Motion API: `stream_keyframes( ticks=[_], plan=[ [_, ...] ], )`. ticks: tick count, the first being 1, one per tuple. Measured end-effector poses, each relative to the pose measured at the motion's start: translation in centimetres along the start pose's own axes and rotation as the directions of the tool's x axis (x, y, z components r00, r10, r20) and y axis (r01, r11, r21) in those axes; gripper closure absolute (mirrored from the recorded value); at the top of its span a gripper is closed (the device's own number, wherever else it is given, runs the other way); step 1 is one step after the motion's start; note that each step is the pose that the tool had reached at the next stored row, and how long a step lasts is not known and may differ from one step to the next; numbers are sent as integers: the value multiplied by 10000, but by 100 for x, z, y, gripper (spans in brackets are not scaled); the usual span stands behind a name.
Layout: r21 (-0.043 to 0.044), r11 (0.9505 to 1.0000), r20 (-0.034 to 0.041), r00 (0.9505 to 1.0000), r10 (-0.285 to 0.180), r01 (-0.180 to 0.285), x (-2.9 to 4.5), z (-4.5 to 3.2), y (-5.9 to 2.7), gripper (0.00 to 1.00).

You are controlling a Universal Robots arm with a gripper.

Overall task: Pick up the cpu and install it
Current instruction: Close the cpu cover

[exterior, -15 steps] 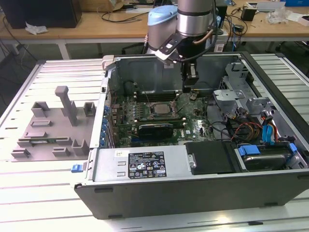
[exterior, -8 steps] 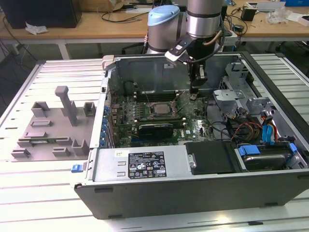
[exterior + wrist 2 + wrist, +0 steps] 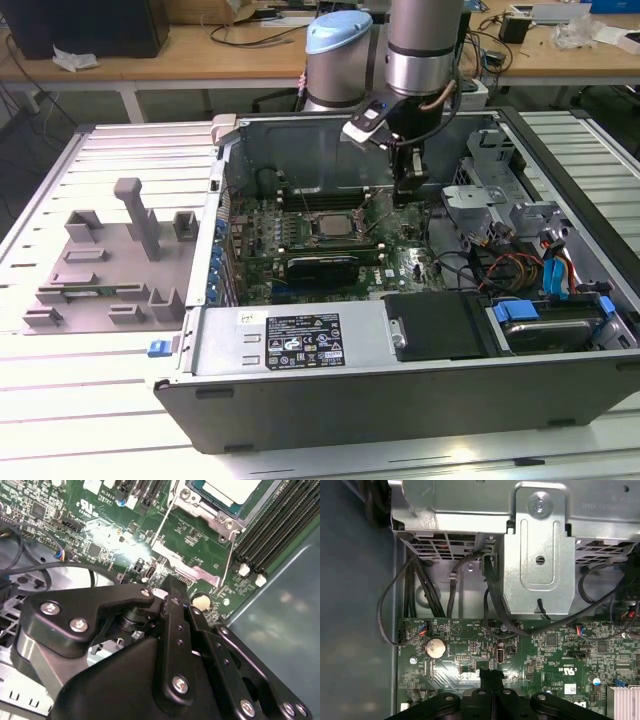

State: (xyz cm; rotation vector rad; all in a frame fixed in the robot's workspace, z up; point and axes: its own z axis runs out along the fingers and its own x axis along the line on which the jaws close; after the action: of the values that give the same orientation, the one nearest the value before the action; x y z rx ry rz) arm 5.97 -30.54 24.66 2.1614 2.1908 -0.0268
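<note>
The claw, narrow with fingers together and empty, hangs near the cpu, to its upper right in the exterior view.

The gripper hangs low inside the open computer case, over the circuit board. On the exterior view's right, a metal drive cage and loose cables crowd close beside it. The rear wall stands behind. Towards the socket only low board parts lie between, and the room above is open.

Gripper downward, jaws apparently together.
</note>
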Motion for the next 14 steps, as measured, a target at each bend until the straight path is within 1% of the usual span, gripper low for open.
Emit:
stream_keyframes(
  ticks=[2, 5, 12, 14],
  plan=[
    [-1, 10000, -2, 10000, -2, 2, 5, 6, -31, 89],
    [-1, 10000, -2, 10000, -1, 1, 20, 6, -115, 89],
    [-1, 10000, -2, 10000, 0, 0, 35, 10, -244, 89],
    [-2, 10000, -4, 10000, 0, 0, 39, 15, -268, 89]
  ],
)
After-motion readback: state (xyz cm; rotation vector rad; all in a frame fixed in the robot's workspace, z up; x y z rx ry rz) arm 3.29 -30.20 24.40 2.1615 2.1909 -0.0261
